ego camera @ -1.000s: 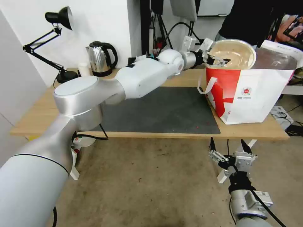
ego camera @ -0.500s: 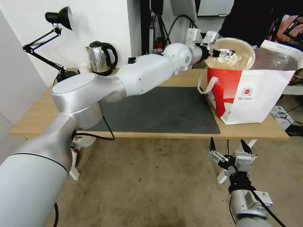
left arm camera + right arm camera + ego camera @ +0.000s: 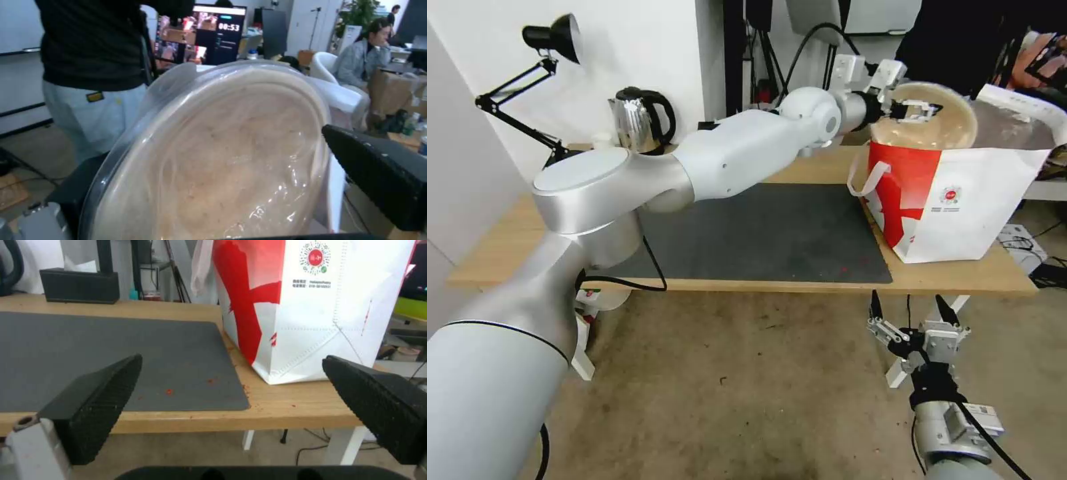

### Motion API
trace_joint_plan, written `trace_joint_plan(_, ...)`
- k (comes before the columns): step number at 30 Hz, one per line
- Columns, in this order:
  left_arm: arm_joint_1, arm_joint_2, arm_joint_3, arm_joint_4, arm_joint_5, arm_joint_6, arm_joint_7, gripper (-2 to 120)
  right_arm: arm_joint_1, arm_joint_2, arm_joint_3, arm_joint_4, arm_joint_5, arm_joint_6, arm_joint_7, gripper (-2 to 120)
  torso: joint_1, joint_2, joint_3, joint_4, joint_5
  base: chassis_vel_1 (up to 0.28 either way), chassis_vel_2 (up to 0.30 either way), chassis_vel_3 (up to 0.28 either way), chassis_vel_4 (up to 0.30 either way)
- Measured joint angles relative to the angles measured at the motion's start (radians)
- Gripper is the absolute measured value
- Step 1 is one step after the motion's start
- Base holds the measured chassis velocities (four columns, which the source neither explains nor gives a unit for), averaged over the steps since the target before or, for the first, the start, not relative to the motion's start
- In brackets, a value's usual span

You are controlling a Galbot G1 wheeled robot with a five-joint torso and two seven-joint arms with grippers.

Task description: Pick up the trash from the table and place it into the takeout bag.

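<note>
Long light-wood rectangular table [image 3: 520,237] with white legs: standing before the robot, carrying a large dark grey mat [image 3: 774,233] across its middle; small red specks are lying on the mat's near right corner.

Left arm: reaching from the robot's left shoulder across the table toward the far right end.

Large red-and-white takeout bag [image 3: 960,200] with white loop handles and a small round red logo: standing upright on the table's right end, just beside the mat's right edge, mouth open upward, silver lining showing at the far wall.

Shallow beige bowl [image 3: 937,127] under a clear plastic cover: tilting on edge at the bag's mouth, its lower part sitting behind the bag's red front wall; in the left wrist view the bowl [image 3: 222,156] is showing its pale inside under the film.

Chrome electric kettle [image 3: 640,120] and black desk lamp [image 3: 550,40]: standing at the table's far left.

Black tissue box [image 3: 80,285]: sitting on the table's far side, behind the mat.

Left gripper [image 3: 917,110]: hanging over the bag's mouth, fingers spread open against the bowl.

Right gripper [image 3: 910,313]: resting low in front of the table's near edge, well apart from the bag, fingers spread wide and holding nothing.
</note>
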Motion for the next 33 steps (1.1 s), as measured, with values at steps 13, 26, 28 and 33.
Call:
trace_joint_plan(13,-0.036,0.0,0.016,0.046,0.035,0.079,0.185,100,0.0,0.0,0.0,0.0,0.0,0.0,0.0,100,0.0,0.0,0.0,0.0001,0.0,0.0,0.0,0.0,0.0)
trace_joint_plan(26,-0.058,0.001,0.014,0.065,0.181,0.02,0.477,100,0.0,0.0,0.0,0.0,0.0,0.0,0.0,100,0.0,0.0,0.0,-0.0001,0.0001,0.0,0.0,0.0,0.0)
trace_joint_plan(28,-0.059,0.001,0.023,0.069,0.195,0.017,0.484,100,0.0,0.0,0.0,0.0,0.0,0.0,0.0,100,0.0,0.0,0.0,0.0,0.0001,0.0,0.0,0.0,0.0)
trace_joint_plan(33,-0.052,0.001,0.029,0.084,0.177,0.006,0.461,100,0.0,0.0,0.0,0.0,0.0,0.0,0.0,100,0.0,0.0,0.0,0.0002,0.0,0.0,0.0,0.0,0.0)
